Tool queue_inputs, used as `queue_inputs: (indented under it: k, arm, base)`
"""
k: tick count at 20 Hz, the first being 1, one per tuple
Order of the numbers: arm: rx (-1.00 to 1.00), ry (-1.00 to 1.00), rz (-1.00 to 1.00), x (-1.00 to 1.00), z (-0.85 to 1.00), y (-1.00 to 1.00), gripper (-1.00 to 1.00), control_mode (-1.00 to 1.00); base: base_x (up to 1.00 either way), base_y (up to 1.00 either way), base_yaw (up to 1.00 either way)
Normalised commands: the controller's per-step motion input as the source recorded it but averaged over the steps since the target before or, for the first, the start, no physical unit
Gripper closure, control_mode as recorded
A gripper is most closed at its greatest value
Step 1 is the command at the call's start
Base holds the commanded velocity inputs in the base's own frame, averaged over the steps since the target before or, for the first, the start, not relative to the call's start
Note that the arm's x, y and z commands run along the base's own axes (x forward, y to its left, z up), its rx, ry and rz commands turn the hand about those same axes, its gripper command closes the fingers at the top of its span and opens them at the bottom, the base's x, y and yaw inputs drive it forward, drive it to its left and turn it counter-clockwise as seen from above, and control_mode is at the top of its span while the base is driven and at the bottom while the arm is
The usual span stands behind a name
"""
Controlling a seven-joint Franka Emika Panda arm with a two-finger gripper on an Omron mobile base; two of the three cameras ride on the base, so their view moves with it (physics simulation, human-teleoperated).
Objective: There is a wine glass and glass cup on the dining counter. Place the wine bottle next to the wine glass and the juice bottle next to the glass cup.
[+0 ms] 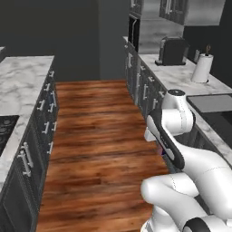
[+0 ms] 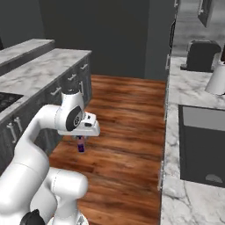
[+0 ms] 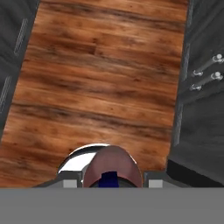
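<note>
My gripper hangs low over the wooden floor, pointing down, shut on the juice bottle. In the hand view the juice bottle shows as a reddish-pink body with a dark blue cap, sitting between the fingertips of the gripper. In the left base view, a sliver of the juice bottle peeks out behind the forearm. The wine glass, the glass cup, the wine bottle and the dining counter are out of view.
A wooden floor aisle runs between two dark cabinet rows with marble tops. The right counter carries a dark toaster, a paper towel roll and a sink. A cooktop sits in the left counter.
</note>
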Motion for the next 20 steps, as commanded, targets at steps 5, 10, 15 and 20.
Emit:
queue_inputs:
  k: [5,10,15,20]
  arm:
    - [0.0,0.0,0.0,0.0,0.0,0.0,1.0,1.0]
    - [0.0,0.0,0.0,0.0,0.0,0.0,1.0,1.0]
    - [0.0,0.0,0.0,0.0,0.0,0.0,1.0,1.0]
    - [0.0,0.0,0.0,0.0,0.0,0.0,1.0,1.0]
  base:
    - [0.9,0.0,0.0]
    - [0.9,0.0,0.0]
    - [0.93,0.0,0.0]
    - [0.94,0.0,0.0]
